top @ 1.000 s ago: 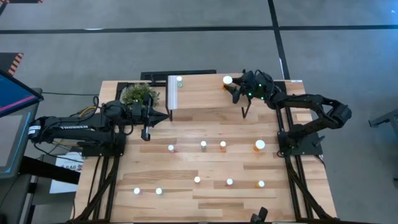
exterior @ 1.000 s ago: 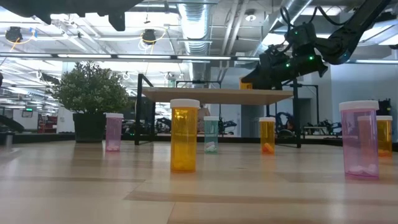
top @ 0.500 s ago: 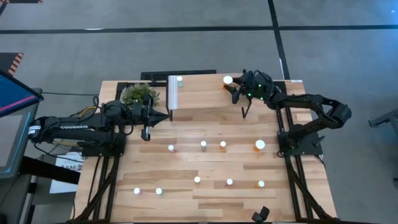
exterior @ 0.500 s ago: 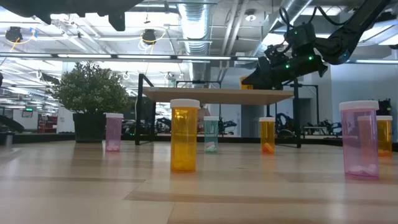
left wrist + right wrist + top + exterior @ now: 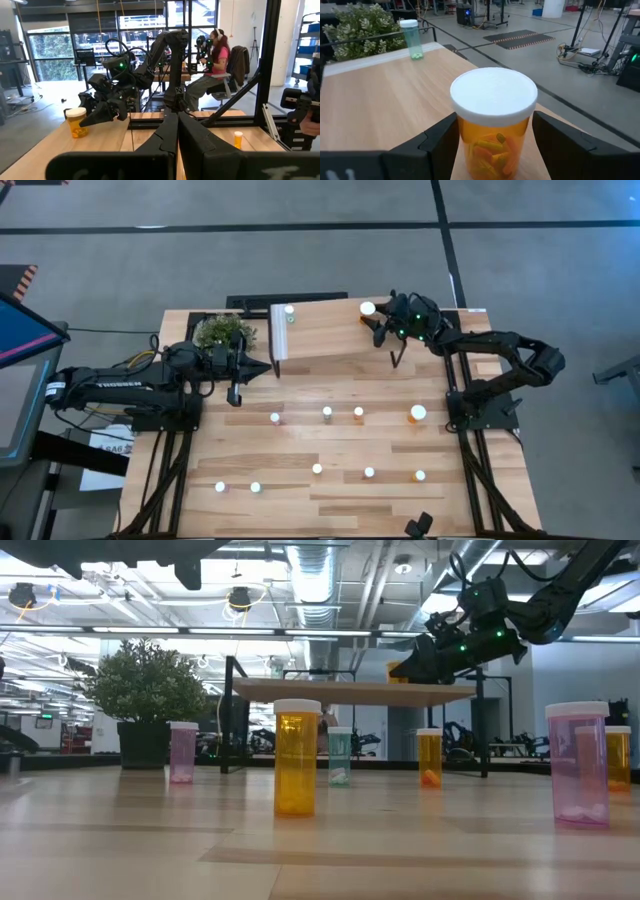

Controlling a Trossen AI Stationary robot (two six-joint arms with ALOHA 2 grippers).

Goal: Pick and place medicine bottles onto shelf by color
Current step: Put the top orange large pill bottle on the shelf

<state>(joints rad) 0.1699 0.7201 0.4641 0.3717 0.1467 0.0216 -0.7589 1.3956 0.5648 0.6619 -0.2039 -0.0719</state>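
A large orange medicine bottle [image 5: 492, 150] with a white cap stands upright at the far right corner of the shelf [image 5: 320, 335]. My right gripper [image 5: 495, 122] is part open around it. A small green bottle [image 5: 289, 311] stands on the shelf's far left corner. Several more bottles, orange, pink and green, stand on the tabletop nearer the front, among them a large orange one [image 5: 297, 755]. My left gripper [image 5: 272, 367] is shut and hangs level beside the shelf's left end, by the white strip. I see it touching nothing. My right gripper pinches the large orange bottle between its two fingers [image 5: 442, 140], on opposite sides of the body [image 5: 470, 145] just under the white cap. The fingers come in level from the table's right. The bottle is upright; the gripper hides its base, which seems to rest on the shelf.
A green potted plant [image 5: 222, 330] stands at the shelf's left, behind my left arm. The loose bottles form two rows across the middle [image 5: 327, 412] and front [image 5: 369, 472] of the table. A person sits in the room beyond, seen in the left wrist view.
The shelf has shifted a little toward the table's right and turned slightly, so its near edge now runs at a slant. My right gripper has rolled a little while staying in place on the orange bottle.
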